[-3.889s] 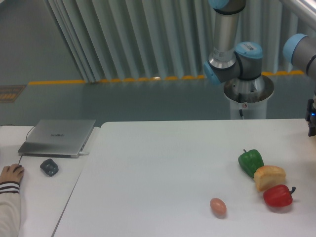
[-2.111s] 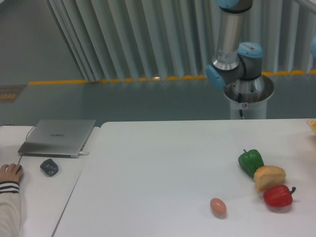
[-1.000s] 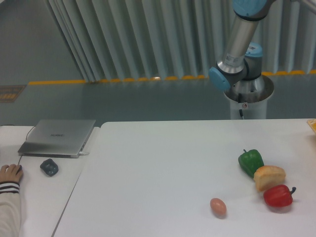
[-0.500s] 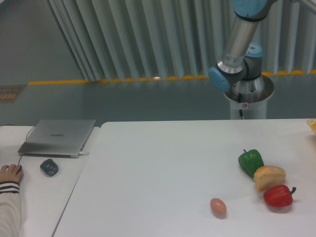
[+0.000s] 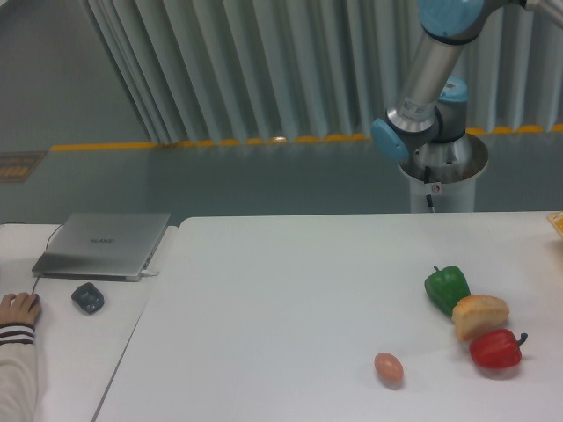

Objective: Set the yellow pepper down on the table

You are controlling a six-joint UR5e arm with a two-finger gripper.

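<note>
Compared with half a second before, almost nothing had changed — the arm (image 5: 428,75) had tilted only slightly, its upper link leaving the top edge. The gripper lay outside the picture, so its opening could not be told. A yellow sliver (image 5: 556,222) showed at the right edge of the table (image 5: 281,299), perhaps the yellow pepper — too little to be sure. The laptop (image 5: 104,243) on the side desk (image 5: 66,347) bore a logo too small to read.
</note>
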